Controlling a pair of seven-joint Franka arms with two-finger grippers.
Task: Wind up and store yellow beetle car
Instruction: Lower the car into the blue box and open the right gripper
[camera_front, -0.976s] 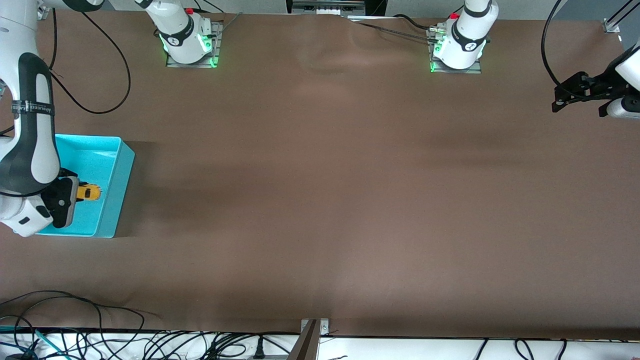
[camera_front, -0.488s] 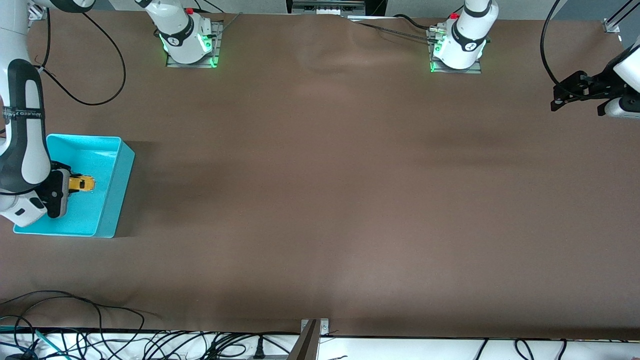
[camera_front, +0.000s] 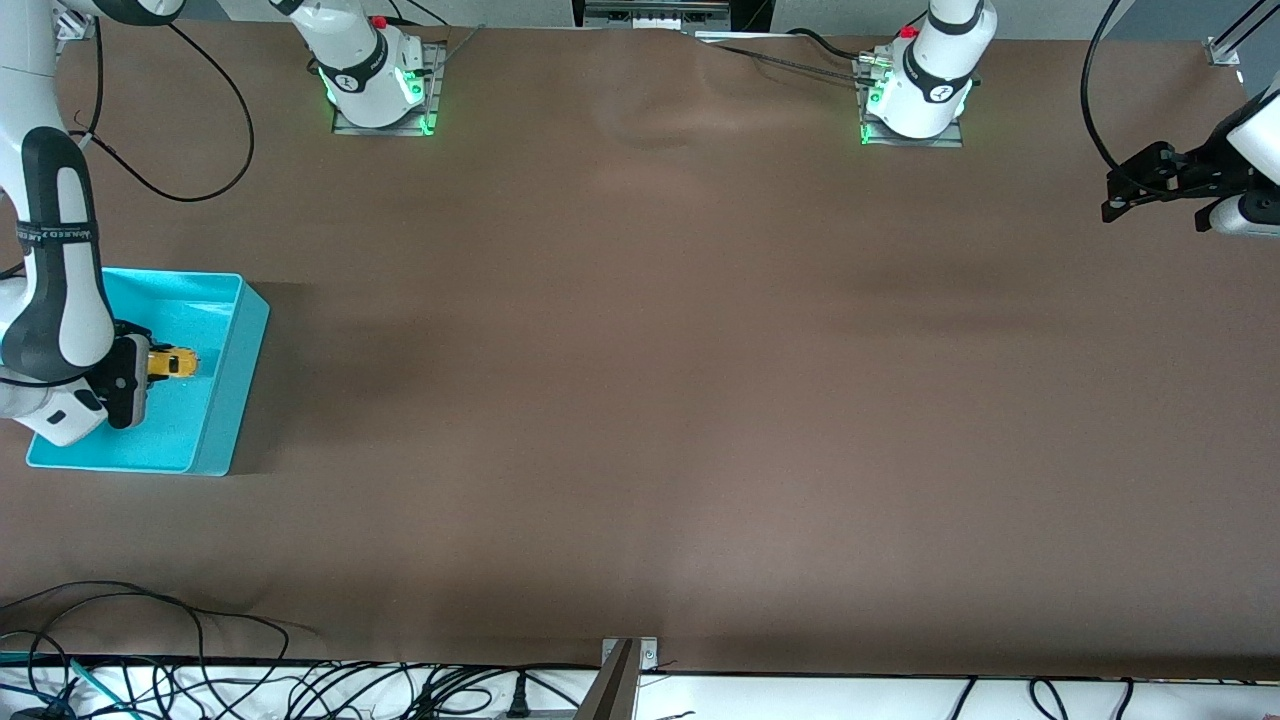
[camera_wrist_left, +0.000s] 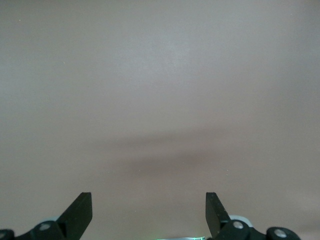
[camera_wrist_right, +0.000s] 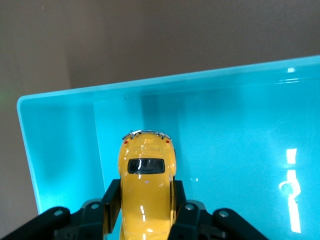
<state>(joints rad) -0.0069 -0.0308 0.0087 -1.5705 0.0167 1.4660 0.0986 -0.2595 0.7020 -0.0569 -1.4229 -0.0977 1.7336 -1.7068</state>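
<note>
**Car over the bin, drop still to come**

The right gripper (camera_front: 150, 365) is over the turquoise bin (camera_front: 235, 385) at the right arm's end of the counter (camera_front: 640, 400), and its fingers (camera_wrist_right: 111, 200) are clenched on the car (camera_wrist_right: 146, 187). In the right wrist view the little yellow beetle sits squeezed by its flanks, rear window up, with the bin's floor and wall just below it. It looks held off the floor rather than resting there, though how high is hard to call.

The left gripper (camera_front: 1130, 190) waits over bare counter at the left arm's end, well apart from the action. Its fingers (camera_wrist_left: 80, 210) are spread wide with nothing between them.

So where does the job stand? Carrying to the bin looks done: the car is inside the bin's outline. Whether the spring got wound, nothing here can say. What's left, by my reading, is the release: bring the car down close to the floor, let go, and pull the arm clear of the rim. One thing to watch: a wound toy may scoot once freed, but the bin's walls should hold it.
</note>
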